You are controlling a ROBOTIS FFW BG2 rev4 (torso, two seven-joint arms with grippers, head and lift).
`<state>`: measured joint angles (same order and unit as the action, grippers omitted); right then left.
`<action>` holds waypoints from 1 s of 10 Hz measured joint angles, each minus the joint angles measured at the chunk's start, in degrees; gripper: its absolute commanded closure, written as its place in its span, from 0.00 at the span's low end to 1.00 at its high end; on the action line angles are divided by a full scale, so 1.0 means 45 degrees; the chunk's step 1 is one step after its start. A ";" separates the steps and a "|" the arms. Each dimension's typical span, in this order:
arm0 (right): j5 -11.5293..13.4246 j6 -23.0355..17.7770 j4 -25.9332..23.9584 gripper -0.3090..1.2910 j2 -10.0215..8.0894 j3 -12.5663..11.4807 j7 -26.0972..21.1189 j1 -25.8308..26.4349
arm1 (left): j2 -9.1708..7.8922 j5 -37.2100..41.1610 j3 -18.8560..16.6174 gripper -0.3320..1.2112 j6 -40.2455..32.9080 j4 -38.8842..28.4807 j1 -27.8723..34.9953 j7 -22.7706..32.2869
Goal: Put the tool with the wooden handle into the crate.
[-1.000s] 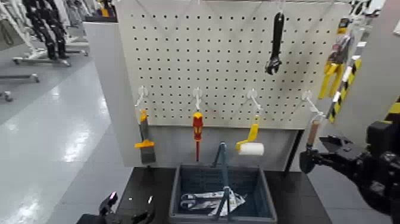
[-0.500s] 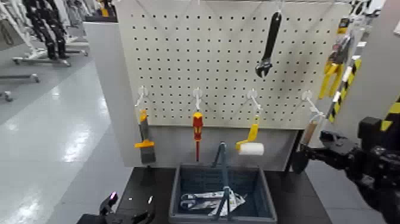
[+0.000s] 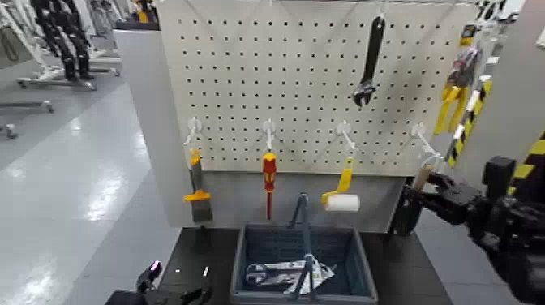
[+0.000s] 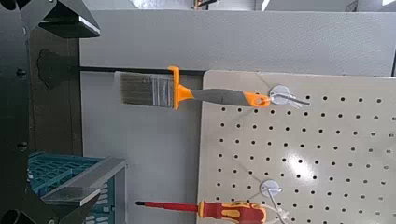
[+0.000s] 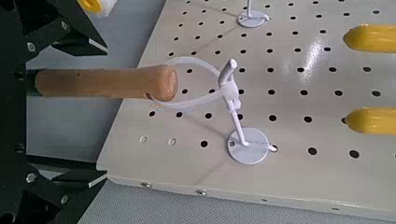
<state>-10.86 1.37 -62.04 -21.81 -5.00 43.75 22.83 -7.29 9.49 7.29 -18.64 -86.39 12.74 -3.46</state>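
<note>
You have the reach nearly made, but the delivery lies wholly ahead. The trowel hangs at the right-hand end of the pegboard, its wooden handle uppermost and its dark blade pointing down, well apart from the crate. In the right wrist view, your right gripper stands at the handle with its fingers spread, one to each side, and they don't appear to be gripping the wood. The white loop at the handle's end runs to the hook, so you have the grip, the unhooking, the carry to the crate and the release to do.

Your left gripper waits low beside the crate, fingers apart and holding nothing. The crate sits on the black table, its arched handle upright across the middle, so I judge you'll want to lower the trowel to one side of that bar. Inside lie a wrench-like tool and something in printed wrapping; that packet may carry a label, but it is too small here for you to read. You can make out no brand or lettering on the trowel handle, the crate or the screwdriver either.
</note>
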 measured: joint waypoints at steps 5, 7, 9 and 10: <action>0.0008 0.0089 0.0218 0.95 0.0152 0.0414 -0.0268 0.0112 | -0.0001 -0.0001 0.0001 0.29 0.0002 0.0000 -0.0002 -0.0023; -0.0007 0.0078 0.0143 0.95 0.0164 0.0445 -0.0241 0.0104 | -0.0001 -0.0001 -0.0027 0.29 0.0002 -0.0015 0.0000 -0.0032; -0.0030 -0.0006 0.0004 0.96 0.0196 0.0428 -0.0230 0.0022 | -0.0017 0.0000 -0.0054 0.29 -0.0008 -0.0020 0.0025 -0.0049; -0.0083 -0.0038 -0.0084 0.96 0.0218 0.0385 -0.0230 -0.0061 | -0.0018 0.0000 -0.0058 0.29 -0.0017 -0.0021 0.0034 -0.0049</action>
<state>-11.23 1.19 -62.41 -20.83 -3.26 42.72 22.55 -7.37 9.49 7.03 -18.72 -86.49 12.89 -3.68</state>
